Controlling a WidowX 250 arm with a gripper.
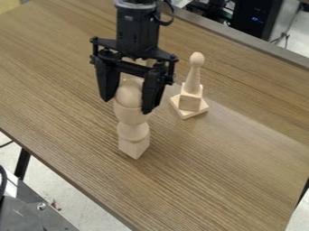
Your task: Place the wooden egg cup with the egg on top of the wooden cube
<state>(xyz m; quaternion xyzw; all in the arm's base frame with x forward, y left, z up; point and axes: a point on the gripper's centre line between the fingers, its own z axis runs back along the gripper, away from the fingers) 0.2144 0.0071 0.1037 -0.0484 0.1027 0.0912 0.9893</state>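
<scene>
Gripper [127, 106] left of centre towards the far side, pointing down, with fingers parted widely and straddling the egg in a wooden egg cup. Cannot tell about firm contact or any grip. Egg cup upright, on top of a separate wooden cube that stands on the table. Probably light to moderate in weight, stiff, hardly fragile, yet smooth and apt to slip off the curved top; better taken at the narrow waist. Farther right, standing apart, a slender wooden finial [192, 85] with ball tip, block and flat square foot. Beyond the far edge, a dark computer case [256, 18].
</scene>
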